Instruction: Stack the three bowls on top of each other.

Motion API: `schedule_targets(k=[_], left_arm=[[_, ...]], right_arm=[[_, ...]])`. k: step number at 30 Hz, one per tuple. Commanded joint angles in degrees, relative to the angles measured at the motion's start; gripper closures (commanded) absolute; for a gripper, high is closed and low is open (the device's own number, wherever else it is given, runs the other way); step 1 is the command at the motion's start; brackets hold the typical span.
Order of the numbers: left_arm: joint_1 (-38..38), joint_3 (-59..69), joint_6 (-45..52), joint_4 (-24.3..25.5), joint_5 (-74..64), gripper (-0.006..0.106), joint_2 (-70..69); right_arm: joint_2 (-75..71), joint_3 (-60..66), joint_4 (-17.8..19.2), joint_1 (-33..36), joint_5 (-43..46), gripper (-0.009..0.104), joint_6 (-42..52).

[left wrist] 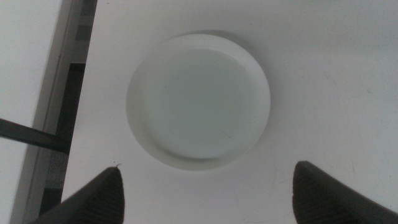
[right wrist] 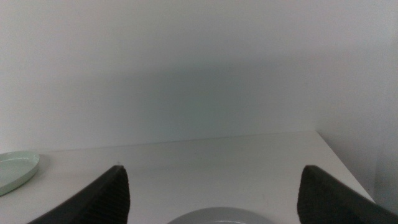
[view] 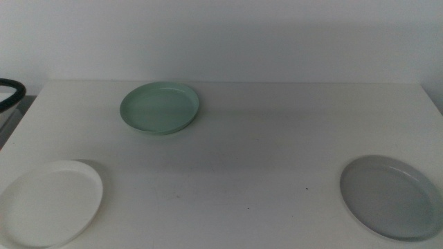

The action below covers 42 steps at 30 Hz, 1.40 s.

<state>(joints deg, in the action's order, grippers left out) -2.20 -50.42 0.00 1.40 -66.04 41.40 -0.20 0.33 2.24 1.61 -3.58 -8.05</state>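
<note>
white bowl (view: 50, 202) cut off; grey bowl (view: 391, 196) cut off.

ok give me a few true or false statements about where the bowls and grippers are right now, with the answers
1. The three bowls are already stacked. False: the white bowl, the mint green bowl and the light grey bowl lie apart on the table.
2. The left gripper is open, above the white bowl. True.
3. The mint green bowl is the farthest back in the middle view. True.
4. The right gripper holds the light grey bowl. False: it is open and holds nothing; only that bowl's rim shows between its jaws.
5. The white bowl holds food. False: it is empty.
</note>
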Motion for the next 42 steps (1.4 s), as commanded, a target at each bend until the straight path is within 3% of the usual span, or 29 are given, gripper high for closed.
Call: schedule_targets(k=[1,14,25,39,42], left_arm=[[0.0,-0.5,0.0,0.3,-0.1,0.01,0.0],[0.0,-0.5,-0.4,3.5,1.6,0.01,1.0],[-0.7,-5.3,2.2,7.4,2.1,0.01,16.9],[-20.4,-8.0,23.5,-9.0,8.7,0.01,37.9],[-21.8,-8.0,25.8,-9.9,11.3,0.01,42.8]], right_arm=[[0.2,-0.3,0.6,-0.4,0.5,0.002,0.2],[0.2,-0.3,0.6,-0.4,0.5,0.002,0.2],[0.2,-0.3,0.6,-0.4,0.5,0.002,0.2],[0.2,-0.3,0.6,-0.4,0.5,0.002,0.2],[0.2,-0.3,0.6,-0.4,0.5,0.002,0.2]])
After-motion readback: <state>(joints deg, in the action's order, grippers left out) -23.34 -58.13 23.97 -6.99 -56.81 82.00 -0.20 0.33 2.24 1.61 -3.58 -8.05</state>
